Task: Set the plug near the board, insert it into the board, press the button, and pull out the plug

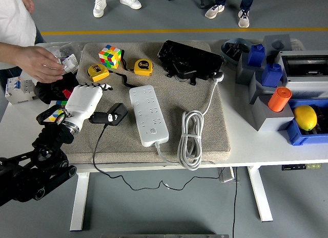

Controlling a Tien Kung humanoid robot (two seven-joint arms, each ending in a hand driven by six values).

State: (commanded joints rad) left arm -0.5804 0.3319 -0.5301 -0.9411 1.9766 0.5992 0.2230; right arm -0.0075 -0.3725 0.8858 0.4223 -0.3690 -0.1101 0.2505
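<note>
The white power strip (148, 115) lies lengthwise in the middle of the grey mat (205, 130), its cord coiled to its right. A black plug (115, 114) with a thin black cable lies just left of the strip, not touching it. My left hand (91, 103), white with a black arm, rests on the mat against the plug. The tip of the thumb rests on the plug, not gripping it. The other fingertips (97, 86) point away toward the yellow tape measure (98, 72). A person's hand (38, 62) hovers at the far left over small white parts.
A colour cube (110, 56), a second tape measure (144, 66) and a black case (189, 59) sit at the back of the mat. Grey and blue bins (266, 102), an orange cylinder (279, 99) and a yellow ball (306, 117) fill the right side.
</note>
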